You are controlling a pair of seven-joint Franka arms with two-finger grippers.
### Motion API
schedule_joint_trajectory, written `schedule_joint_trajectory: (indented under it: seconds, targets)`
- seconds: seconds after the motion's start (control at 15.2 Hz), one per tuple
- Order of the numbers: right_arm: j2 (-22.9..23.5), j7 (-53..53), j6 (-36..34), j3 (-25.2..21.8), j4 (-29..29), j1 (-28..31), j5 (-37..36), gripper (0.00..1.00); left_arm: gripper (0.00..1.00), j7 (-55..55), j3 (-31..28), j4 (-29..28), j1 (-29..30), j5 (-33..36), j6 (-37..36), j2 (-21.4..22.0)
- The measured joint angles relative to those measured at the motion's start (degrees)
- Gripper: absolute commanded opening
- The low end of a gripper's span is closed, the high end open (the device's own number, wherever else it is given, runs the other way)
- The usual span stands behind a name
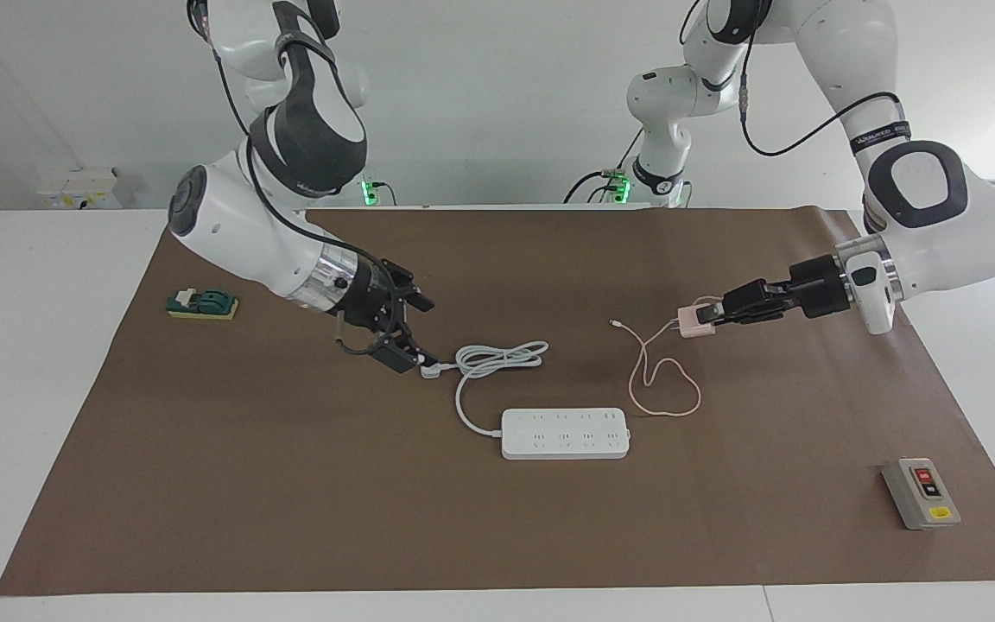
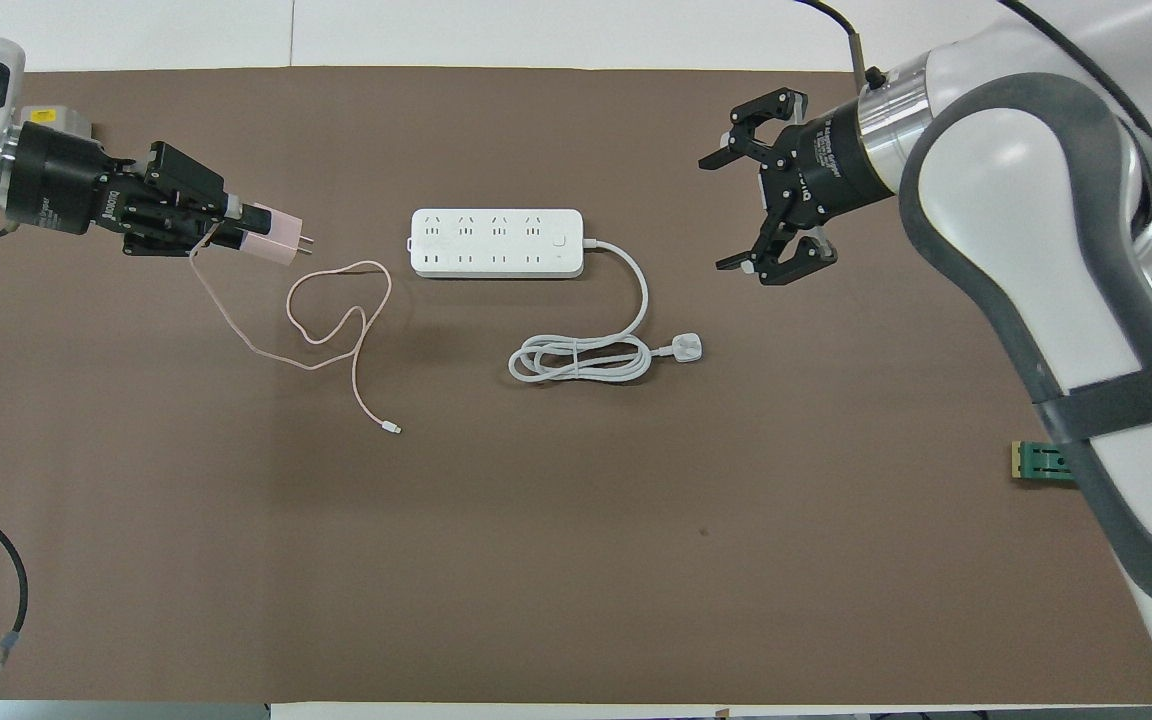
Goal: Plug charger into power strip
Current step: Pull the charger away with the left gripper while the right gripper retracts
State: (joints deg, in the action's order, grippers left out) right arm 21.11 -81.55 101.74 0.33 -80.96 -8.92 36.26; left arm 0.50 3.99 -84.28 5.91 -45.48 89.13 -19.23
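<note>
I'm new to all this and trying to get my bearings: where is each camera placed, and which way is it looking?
Facing view: high across the table, looking back at the robots; both arms show from base to gripper, left gripper holding the charger.
Overhead view: high above the robots' end, looking forward and steeply down; forearms and grippers enter from the sides, right gripper open.
Shared, half a turn apart: power strip, charger, both grippers.

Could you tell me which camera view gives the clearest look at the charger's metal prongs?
The overhead view: the charger lies side-on in the left end effector, its prongs standing clear against the brown mat. The facing view shows the pink cube, but its prongs barely show.
</note>
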Motion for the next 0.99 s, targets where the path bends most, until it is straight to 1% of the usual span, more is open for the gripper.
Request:
schedule_joint_trajectory:
  seconds: [0.13, 0.26, 0.53, 0.79, 0.86, 0.99]
  targets:
    - [-0.86, 6.10, -3.13, -0.03, -0.06, 2.06, -2.51, 1.00, 0.00, 0.19, -0.01, 2.40, 0.03, 6.55, -1.80, 0.01]
    - [-2.00, 14.67, -5.67, -0.04, -0.66, 3.72, -6.26, 1.00, 0.00, 0.06, -0.05, 4.68, 0.30, 12.53, -2.89, 0.02]
    - [-4.08, 31.93, -10.23, -0.05, -1.99, 6.19, -12.77, 1.00, 0.00, -1.38, -0.31, 6.30, 4.25, 15.93, -3.05, 0.46]
    - [-5.54, 48.47, -13.12, -0.08, -2.12, 8.71, -19.23, 1.00, 0.00, -1.71, -0.17, 7.63, 4.96, 25.42, -2.85, 0.95]
    - [-5.98, 53.01, -13.61, -0.08, -2.14, 9.27, -21.27, 1.00, 0.00, -1.00, -0.12, 8.40, 4.96, 26.69, -2.85, 0.96]
    - [-7.05, 62.25, -14.13, -0.11, -2.20, 10.48, -24.85, 1.00, 0.00, 6.26, -0.05, 9.39, 4.92, 28.61, -2.93, 0.97]
